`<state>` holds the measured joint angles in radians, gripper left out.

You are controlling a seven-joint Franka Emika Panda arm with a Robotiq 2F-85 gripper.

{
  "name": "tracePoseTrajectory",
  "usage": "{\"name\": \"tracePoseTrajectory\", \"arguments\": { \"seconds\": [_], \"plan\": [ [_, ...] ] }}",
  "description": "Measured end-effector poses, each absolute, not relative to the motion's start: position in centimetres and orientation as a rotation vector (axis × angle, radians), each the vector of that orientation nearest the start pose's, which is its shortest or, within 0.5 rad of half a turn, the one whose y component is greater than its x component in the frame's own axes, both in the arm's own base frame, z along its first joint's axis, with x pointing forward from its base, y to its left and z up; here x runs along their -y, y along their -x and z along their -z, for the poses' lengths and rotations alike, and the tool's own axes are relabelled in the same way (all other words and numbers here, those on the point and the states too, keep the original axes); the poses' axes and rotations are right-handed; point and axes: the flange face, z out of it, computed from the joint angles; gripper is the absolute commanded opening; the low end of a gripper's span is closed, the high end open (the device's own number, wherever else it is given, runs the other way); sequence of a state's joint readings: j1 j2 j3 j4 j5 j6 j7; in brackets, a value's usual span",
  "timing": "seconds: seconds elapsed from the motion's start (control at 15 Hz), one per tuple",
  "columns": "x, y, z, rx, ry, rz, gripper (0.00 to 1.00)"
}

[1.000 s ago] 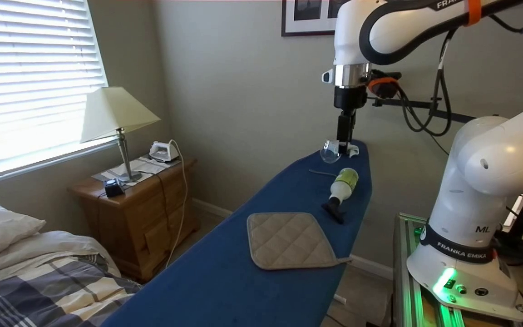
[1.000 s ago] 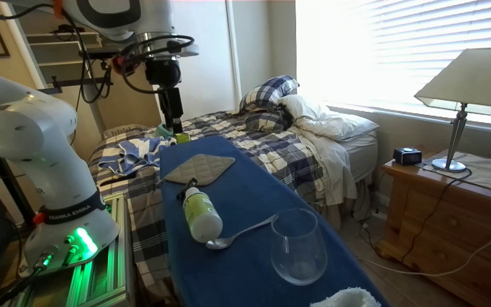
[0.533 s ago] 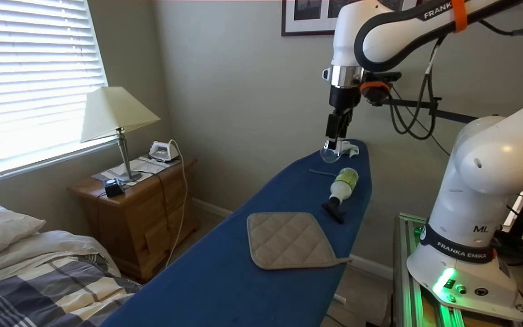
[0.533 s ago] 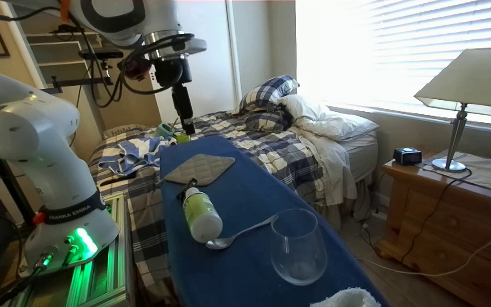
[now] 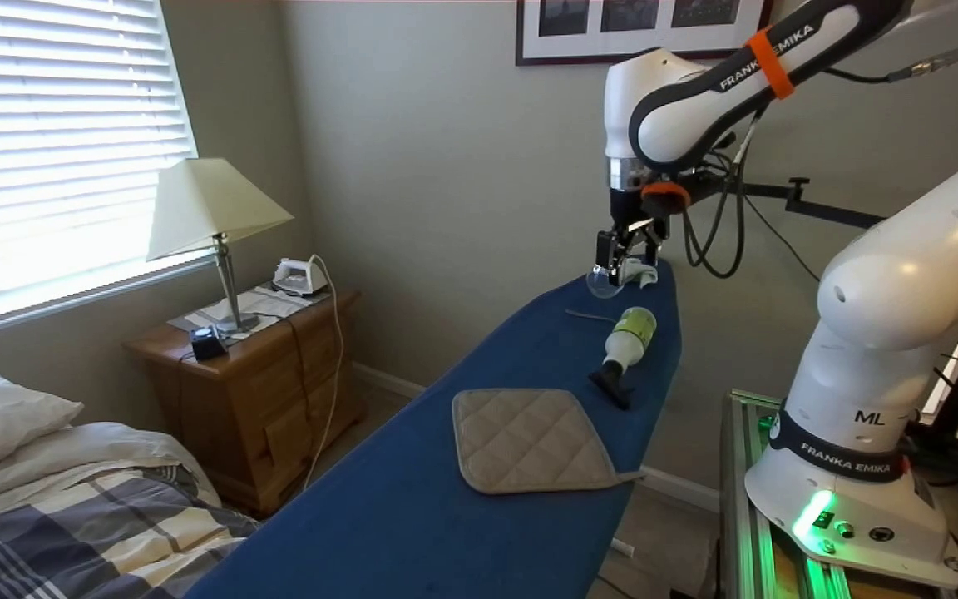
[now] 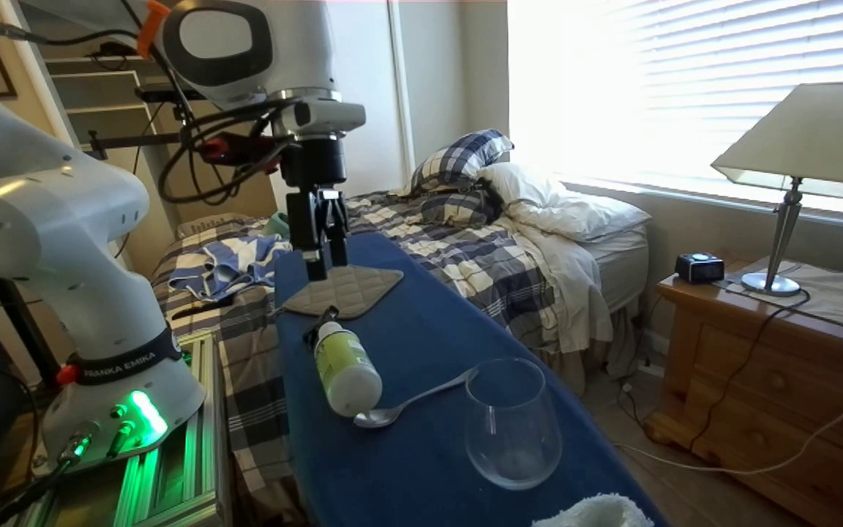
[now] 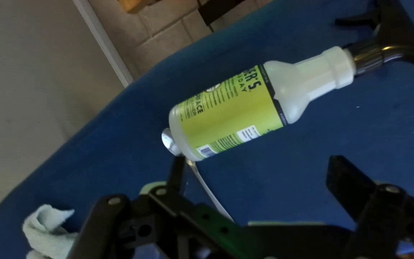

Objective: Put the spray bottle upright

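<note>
Yellow-green in its label and translucent white in its shoulders, the spray bottle (image 7: 232,111) lies on its side on the blue table (image 5: 379,516), its black spray head (image 7: 395,39) turned toward a tan quilted pad (image 5: 529,441) that lies flat just beside it. At the base of the bottle rests a metal spoon (image 6: 380,418) (whether the two touch, I cannot tell), and its handle runs toward a clear stemless glass (image 6: 513,432) standing upright. Near the glass, at the table's narrow end, sits a crumpled white cloth (image 6: 601,512), cut off at the lower border of an exterior view. The tool (image 7: 257,167) hangs above the table and apart from the bottle, its two fingers (image 7: 347,183) spread wide and, in both exterior views, pointing down. Past the table's edge, a wooden nightstand (image 5: 229,424) carries a lamp (image 5: 217,200) with a cream shade and slim metal stem, a white iron (image 5: 300,277) and a small dark box (image 5: 209,343). A bed (image 6: 436,252) under a plaid cover shows in both exterior views, a white pillow (image 6: 575,211) on top, and bright window blinds (image 5: 55,166) hang near it.
</note>
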<state>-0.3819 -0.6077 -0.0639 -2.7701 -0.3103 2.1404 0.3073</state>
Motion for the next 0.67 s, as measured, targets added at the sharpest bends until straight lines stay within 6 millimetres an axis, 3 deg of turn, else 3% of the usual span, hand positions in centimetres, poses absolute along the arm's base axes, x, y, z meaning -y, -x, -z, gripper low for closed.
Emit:
{"name": "tracePoseTrajectory", "arguments": {
  "seconds": [0.4,0.67],
  "plan": [
    [17.1,-29.7,-34.5,-1.357,3.078,-0.223,1.0],
    [17.2,-29.7,-33.0,-1.407,3.037,-0.296,1.0]
  ]
}}
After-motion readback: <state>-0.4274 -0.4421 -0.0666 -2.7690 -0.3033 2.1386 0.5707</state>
